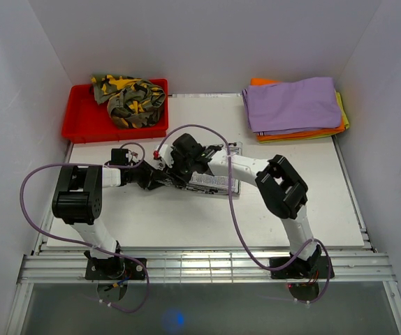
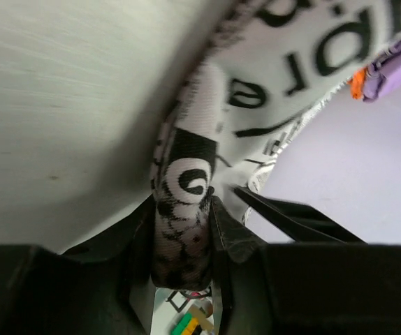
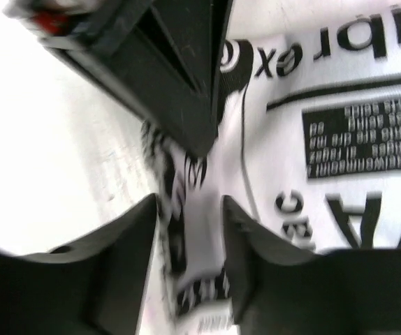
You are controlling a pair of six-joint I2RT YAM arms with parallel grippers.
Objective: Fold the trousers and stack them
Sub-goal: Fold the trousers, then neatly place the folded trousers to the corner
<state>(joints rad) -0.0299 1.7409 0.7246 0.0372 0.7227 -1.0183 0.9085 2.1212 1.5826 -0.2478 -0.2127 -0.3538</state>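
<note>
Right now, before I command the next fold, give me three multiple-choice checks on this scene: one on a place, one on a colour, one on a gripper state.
1. Where does the red bin sit?
A. at the far left
B. at the far right
C. between the arm bases

2. What colour tops the folded stack?
A. green
B. purple
C. black

3. What is the left gripper doing?
A. open, holding nothing
B. out of every view
C. shut on the printed trousers

Answers:
1 A: the top view shows the bin at the far left, with camouflage trousers in it.
2 B: the uppermost layer is purple, with orange and yellow edges below it.
3 C: the left wrist view shows a fold of printed fabric pinched between both fingers.
</note>
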